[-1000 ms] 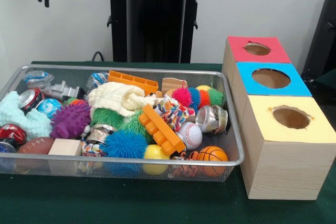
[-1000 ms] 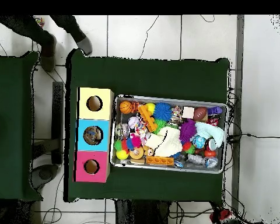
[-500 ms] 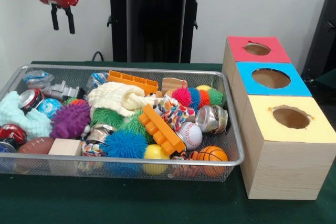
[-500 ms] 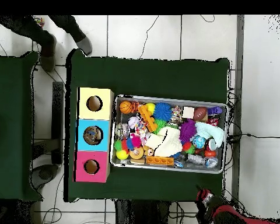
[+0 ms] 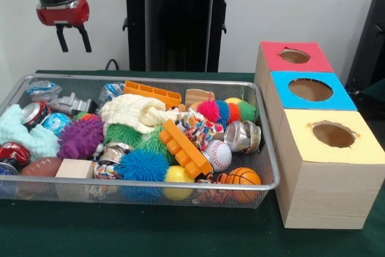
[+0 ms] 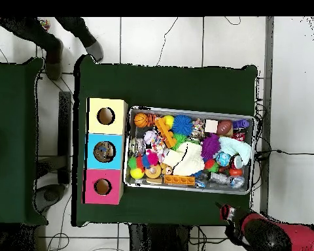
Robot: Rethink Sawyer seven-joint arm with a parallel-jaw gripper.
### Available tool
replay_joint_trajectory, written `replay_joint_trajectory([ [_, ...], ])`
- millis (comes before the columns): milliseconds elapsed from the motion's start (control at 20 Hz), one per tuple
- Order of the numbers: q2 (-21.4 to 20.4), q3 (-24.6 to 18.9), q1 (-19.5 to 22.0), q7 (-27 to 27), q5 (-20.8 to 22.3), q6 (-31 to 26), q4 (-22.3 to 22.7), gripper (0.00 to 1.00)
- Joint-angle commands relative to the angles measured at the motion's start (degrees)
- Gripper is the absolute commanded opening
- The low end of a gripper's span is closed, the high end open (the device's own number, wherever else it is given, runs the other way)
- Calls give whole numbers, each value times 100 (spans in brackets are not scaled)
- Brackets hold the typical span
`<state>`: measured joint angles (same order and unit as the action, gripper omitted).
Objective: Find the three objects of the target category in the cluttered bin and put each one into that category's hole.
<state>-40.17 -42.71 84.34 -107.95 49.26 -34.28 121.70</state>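
Front view: my gripper (image 5: 73,39) hangs with fingers spread, empty, above the wire-mesh bin's (image 5: 180,80) far corner, where clear bottles (image 5: 43,90) lie half-buried in toys.

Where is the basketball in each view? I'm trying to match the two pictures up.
Front view: the basketball lies in the bin's near right corner, against the mesh, on the side by the yellow box.
Overhead view: the basketball is in the bin's upper left corner.
Shared landmark: the yellow box, beside that corner in both views.
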Motion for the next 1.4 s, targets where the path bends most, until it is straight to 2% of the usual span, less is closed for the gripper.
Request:
replay_joint_trajectory([
  [50,620,-594,-183,2367,-19,-812,-1600,100],
  [350,840,-550,-467,2751,-132,-1115,-2224,100],
  [550,892,-445,-684,2776,-172,-1231,-2523,100],
  [750,896,-301,-946,2579,-199,-1278,-2799,100],
  [1150,866,-28,-1377,2005,-132,-1080,-3019,100],
  [1400,798,205,-1482,1609,22,-720,-2828,100],
])
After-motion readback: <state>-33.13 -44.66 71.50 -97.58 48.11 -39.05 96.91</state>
